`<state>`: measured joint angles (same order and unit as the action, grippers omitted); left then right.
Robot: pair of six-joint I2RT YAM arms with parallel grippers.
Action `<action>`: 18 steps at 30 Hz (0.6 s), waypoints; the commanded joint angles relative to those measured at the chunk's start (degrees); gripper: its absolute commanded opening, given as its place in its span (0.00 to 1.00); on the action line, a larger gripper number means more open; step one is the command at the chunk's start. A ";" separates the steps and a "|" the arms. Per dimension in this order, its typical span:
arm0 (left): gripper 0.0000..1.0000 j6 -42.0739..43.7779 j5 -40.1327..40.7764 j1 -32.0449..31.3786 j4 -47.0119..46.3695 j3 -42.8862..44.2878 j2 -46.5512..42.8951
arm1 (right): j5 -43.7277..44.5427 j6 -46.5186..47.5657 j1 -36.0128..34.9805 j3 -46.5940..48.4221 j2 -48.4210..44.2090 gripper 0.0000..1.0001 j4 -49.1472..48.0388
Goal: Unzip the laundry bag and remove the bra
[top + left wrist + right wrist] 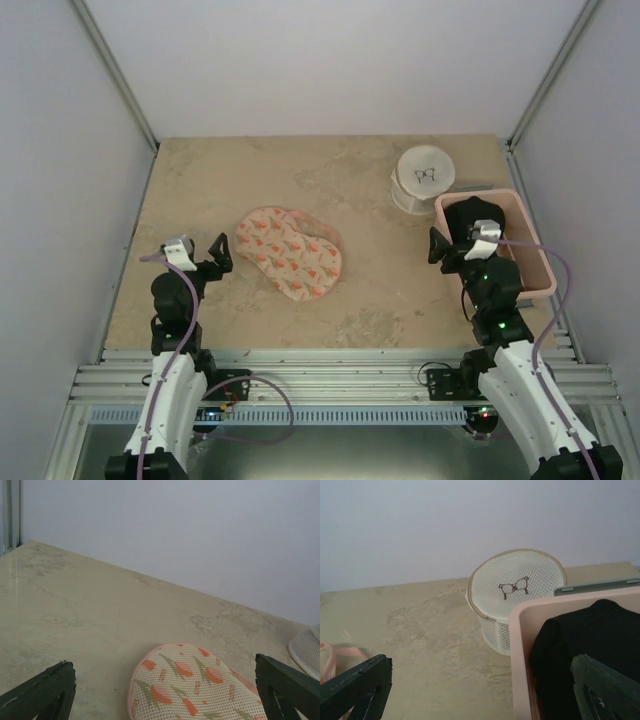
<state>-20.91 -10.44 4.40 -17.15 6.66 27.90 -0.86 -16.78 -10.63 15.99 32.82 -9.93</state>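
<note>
The laundry bag [290, 253] lies flat in the middle of the table, cream mesh with orange-red print and a pink rim, and looks closed. Its near end shows in the left wrist view [192, 685], and a sliver of its pink rim shows in the right wrist view [326, 660]. The bra is hidden. My left gripper [197, 253] is open and empty, just left of the bag. My right gripper [458, 243] is open and empty, over the left rim of the pink bin, well right of the bag.
A white round mesh container [423, 178] stands at the back right, also in the right wrist view [515, 597]. A pink bin [535, 262] holding a dark garment [592, 650] sits at the right edge. Grey walls enclose the table.
</note>
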 commanded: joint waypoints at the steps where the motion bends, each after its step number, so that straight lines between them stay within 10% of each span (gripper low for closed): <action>1: 0.99 -0.45 -0.90 0.28 -2.44 -0.59 -0.21 | 2.04 -1.84 0.26 -0.32 -2.27 0.98 -1.89; 13: 0.99 3.32 -13.88 0.27 -5.69 2.41 -2.02 | -33.86 -0.24 -1.59 16.90 9.87 0.97 -3.14; 18: 0.99 14.19 -27.55 -0.03 1.50 10.88 1.52 | -28.47 4.18 -16.29 29.05 24.26 0.90 10.04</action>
<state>-16.19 -24.80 4.40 -18.39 10.52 27.35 -28.34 -15.90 -17.58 37.98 48.45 -10.46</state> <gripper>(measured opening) 0.990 0.918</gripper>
